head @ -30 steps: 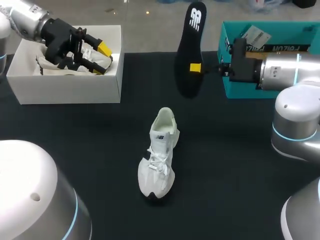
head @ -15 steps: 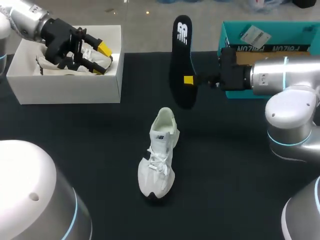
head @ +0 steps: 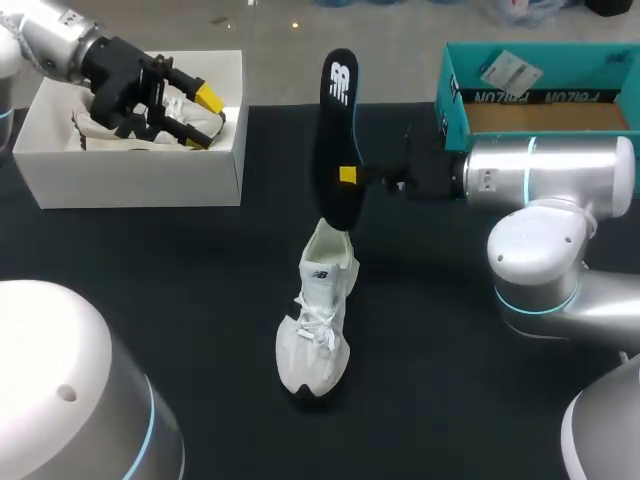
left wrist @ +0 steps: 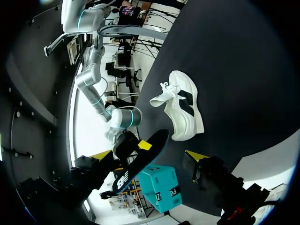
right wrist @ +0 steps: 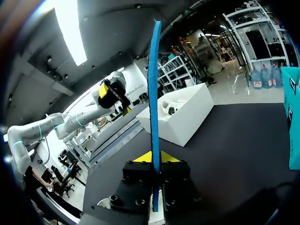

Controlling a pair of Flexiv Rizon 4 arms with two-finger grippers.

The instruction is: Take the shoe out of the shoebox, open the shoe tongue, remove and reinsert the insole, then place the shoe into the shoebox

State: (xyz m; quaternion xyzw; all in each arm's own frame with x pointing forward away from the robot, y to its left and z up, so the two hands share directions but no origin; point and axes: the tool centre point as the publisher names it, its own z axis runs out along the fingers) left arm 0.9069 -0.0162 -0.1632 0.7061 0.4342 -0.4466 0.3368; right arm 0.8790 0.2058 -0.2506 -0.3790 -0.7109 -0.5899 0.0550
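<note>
The white shoe [head: 318,310] stands on the black table [head: 150,260], close to the middle. Its toe points to the near side and its open heel end points to the far side. It is outside both boxes. The right arm comes in from the right and reaches to the middle of the table. The right gripper [head: 347,176] pinches the black insole [head: 335,140] from two sides, about halfway along it. The insole stands almost straight up in the air. Its low end hangs right over the heel opening of the shoe, and I cannot tell if it touches the shoe. In the right wrist view the insole shows only as a thin blue edge, pressed between the two fingers. The left gripper [head: 203,118] hangs over the white shoebox [head: 130,175] at the far left. Its fingers are spread apart and hold nothing. There is another white shoe [head: 85,130] inside this box, under the gripper. A teal box [head: 455,160] sits at the far right of the table, behind the right arm. In the left wrist view the shoe lies well ahead of the left fingers, with the insole and the teal box also in sight.
</note>
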